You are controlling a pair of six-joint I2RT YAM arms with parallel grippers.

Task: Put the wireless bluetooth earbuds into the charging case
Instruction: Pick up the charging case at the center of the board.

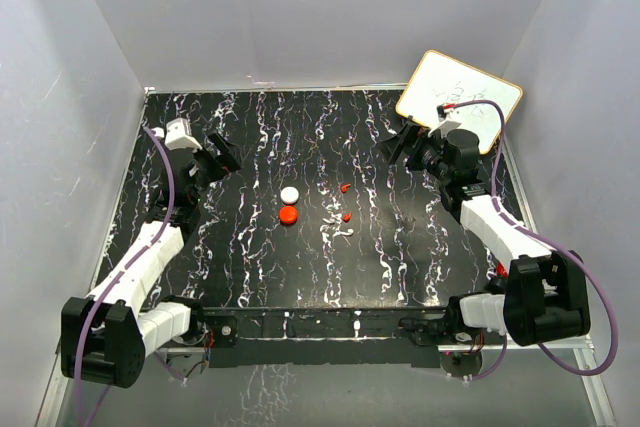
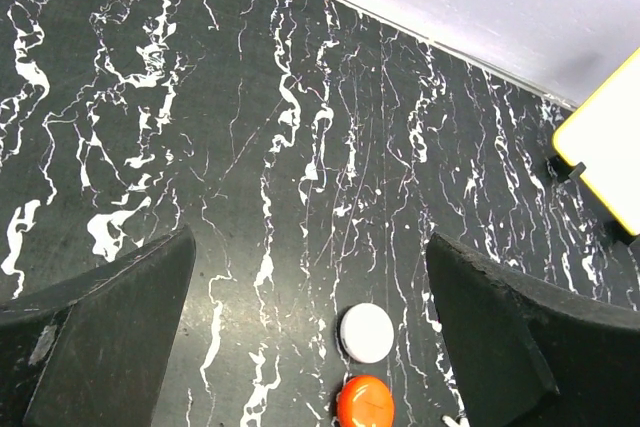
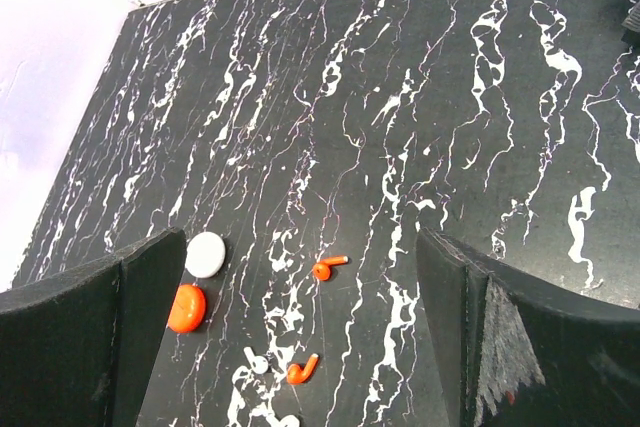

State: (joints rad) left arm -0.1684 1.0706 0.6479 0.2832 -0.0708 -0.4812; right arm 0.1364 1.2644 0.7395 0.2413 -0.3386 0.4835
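Observation:
The charging case (image 1: 289,214) is a small red puck lying closed on the black marbled table (image 1: 250,277), just in front of a white round disc (image 1: 289,194). The two red earbuds (image 1: 345,188) (image 1: 347,217) lie loose to its right. My left gripper (image 1: 228,152) hovers open at the back left, apart from everything; its view shows the case (image 2: 365,402) and disc (image 2: 367,332) ahead between its fingers. My right gripper (image 1: 398,142) is open at the back right; its view shows the earbuds (image 3: 322,267) (image 3: 300,372) and the case (image 3: 186,308).
A yellow-framed whiteboard (image 1: 458,99) leans at the back right corner behind the right arm. Small white earbud-like pieces (image 3: 258,365) lie beside the nearer red earbud. Pale walls (image 1: 80,147) enclose the table on three sides.

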